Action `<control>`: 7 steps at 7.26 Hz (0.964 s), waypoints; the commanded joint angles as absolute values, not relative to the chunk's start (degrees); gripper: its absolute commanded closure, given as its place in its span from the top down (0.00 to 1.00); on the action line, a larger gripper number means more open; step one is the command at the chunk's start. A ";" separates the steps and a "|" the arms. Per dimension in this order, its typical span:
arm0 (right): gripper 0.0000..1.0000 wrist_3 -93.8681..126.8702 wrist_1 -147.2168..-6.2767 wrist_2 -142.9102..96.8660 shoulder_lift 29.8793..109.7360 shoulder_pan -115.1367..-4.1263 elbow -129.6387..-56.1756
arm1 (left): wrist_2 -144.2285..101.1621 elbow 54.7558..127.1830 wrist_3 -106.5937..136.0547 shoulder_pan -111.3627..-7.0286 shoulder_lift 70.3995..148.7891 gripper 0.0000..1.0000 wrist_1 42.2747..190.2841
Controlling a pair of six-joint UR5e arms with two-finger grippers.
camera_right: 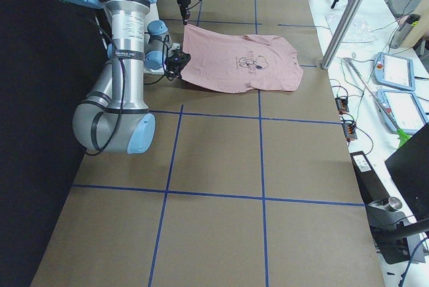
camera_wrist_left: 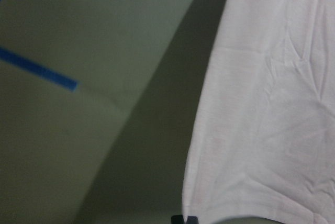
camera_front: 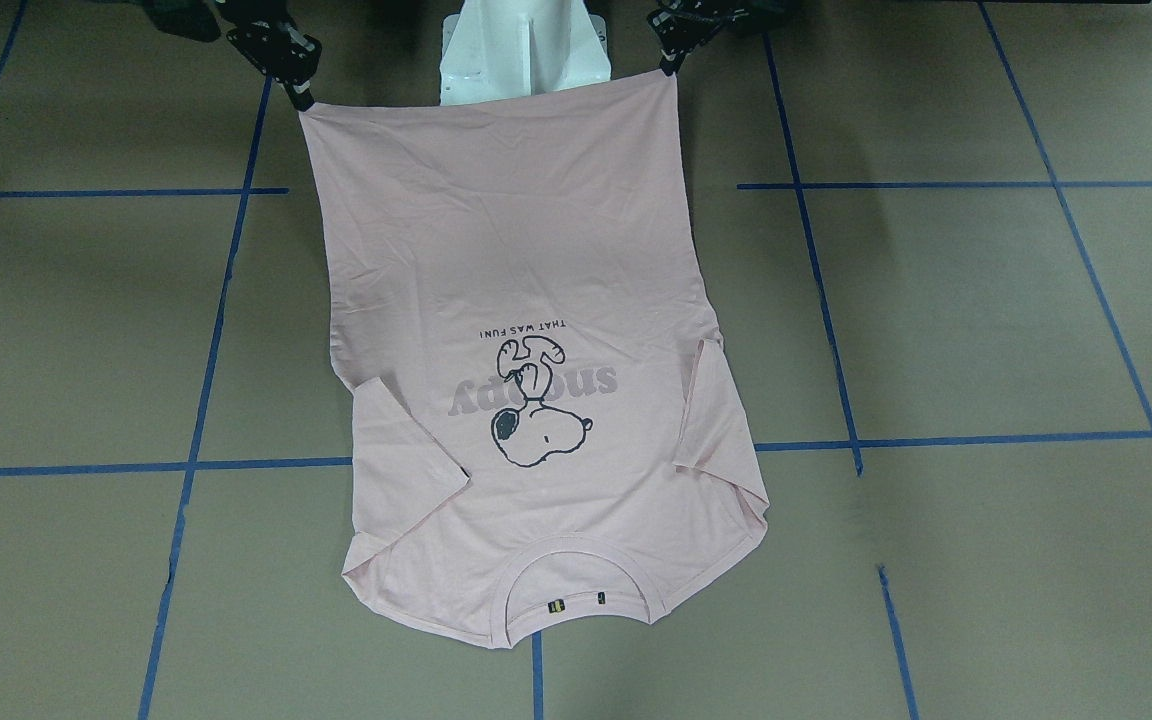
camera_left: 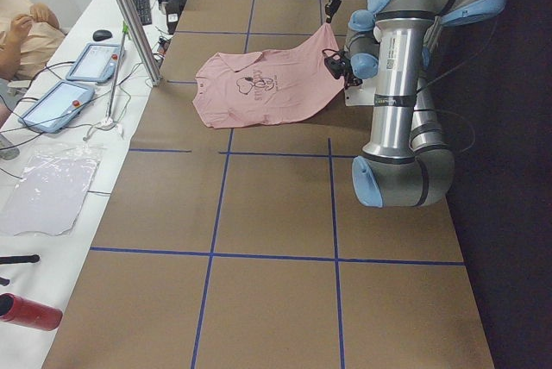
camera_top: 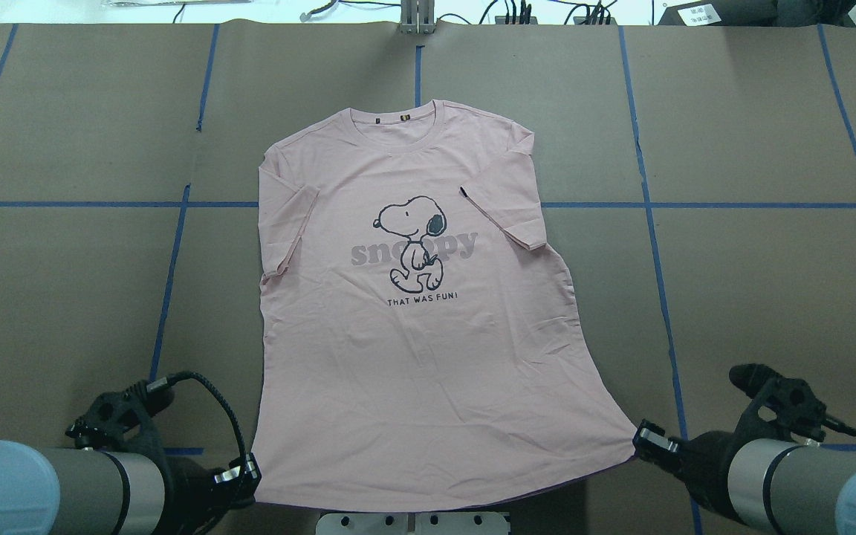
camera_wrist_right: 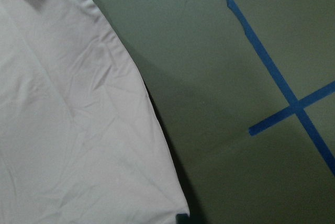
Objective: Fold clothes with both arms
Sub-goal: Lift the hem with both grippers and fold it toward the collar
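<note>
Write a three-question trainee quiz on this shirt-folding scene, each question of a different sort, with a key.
1. True or false: the T-shirt lies with its Snoopy print facing up.
2. Where do the left tool and the right tool grip it? A) sleeves B) shoulders C) hem corners
3. Fill in (near/far): the collar is at the shirt's ___ end from the robot.
Key: 1 true; 2 C; 3 far.
</note>
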State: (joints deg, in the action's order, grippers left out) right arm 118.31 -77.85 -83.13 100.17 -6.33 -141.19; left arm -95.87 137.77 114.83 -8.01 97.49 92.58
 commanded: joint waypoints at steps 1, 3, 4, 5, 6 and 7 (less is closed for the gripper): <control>0.00 109.76 -78.05 -83.23 83.71 -17.95 -127.81 | -95.28 130.57 101.43 -21.35 105.06 0.00 92.20; 0.00 100.50 -78.75 -87.06 67.92 -29.73 -110.12 | -95.27 117.12 92.60 -31.68 112.47 0.00 92.72; 0.00 96.80 -78.66 -91.88 64.37 -35.80 -105.08 | -95.27 113.24 88.63 -35.12 113.46 0.00 93.33; 0.00 93.81 -78.58 -95.15 62.51 -40.12 -102.94 | -95.27 111.55 85.90 -38.20 113.47 0.00 96.99; 0.00 92.56 -78.57 -97.01 60.66 -42.43 -100.66 | -95.19 111.53 84.48 -39.80 113.47 0.00 97.29; 0.00 92.11 -78.49 -97.29 57.69 -43.93 -97.07 | -95.19 111.36 84.11 -40.68 113.47 0.00 97.29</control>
